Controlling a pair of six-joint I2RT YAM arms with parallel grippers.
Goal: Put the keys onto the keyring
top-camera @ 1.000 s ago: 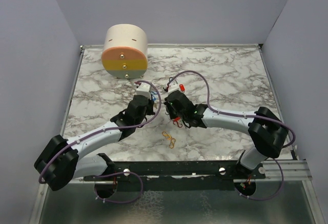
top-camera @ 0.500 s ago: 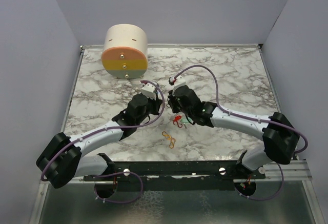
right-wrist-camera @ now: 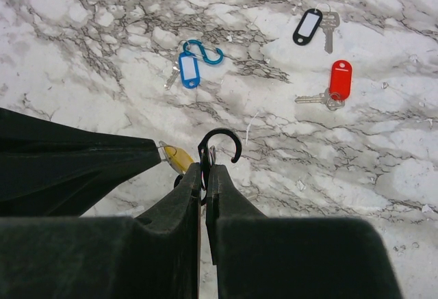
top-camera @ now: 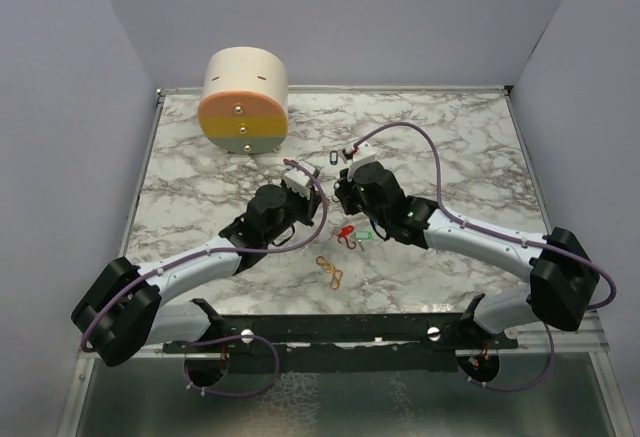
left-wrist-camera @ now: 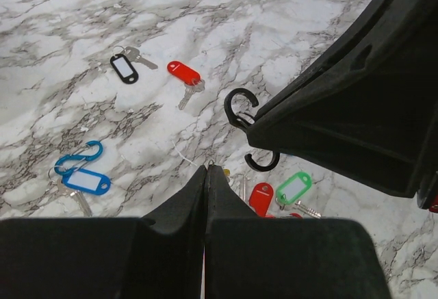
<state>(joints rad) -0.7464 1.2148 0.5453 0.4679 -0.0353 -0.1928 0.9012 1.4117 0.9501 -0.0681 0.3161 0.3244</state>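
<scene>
In the right wrist view my right gripper (right-wrist-camera: 204, 167) is shut on a black S-shaped keyring clip (right-wrist-camera: 220, 141), whose open hook sticks up above the fingertips. My left gripper (left-wrist-camera: 207, 169) is shut on the small ring of a yellow-tagged key (right-wrist-camera: 176, 159) and holds it right beside the clip. Both grippers meet above the table's middle, left (top-camera: 315, 195) and right (top-camera: 338, 195). Loose keys lie on the marble: a black tag (left-wrist-camera: 124, 67), a red tag (left-wrist-camera: 185, 73), a blue tag (left-wrist-camera: 85, 181) by a blue clip (left-wrist-camera: 79, 157), a green tag (left-wrist-camera: 294, 187) and another red tag (left-wrist-camera: 261, 196).
A big cream-and-orange cylinder (top-camera: 244, 100) stands at the far left of the marble table (top-camera: 450, 137). An orange clip (top-camera: 330, 272) lies near the front edge, between the two arms. Grey walls close in the table on three sides.
The right gripper has moved away from the front edge with the clip, uncovering the red and green keys. The left gripper has shifted right towards it.
</scene>
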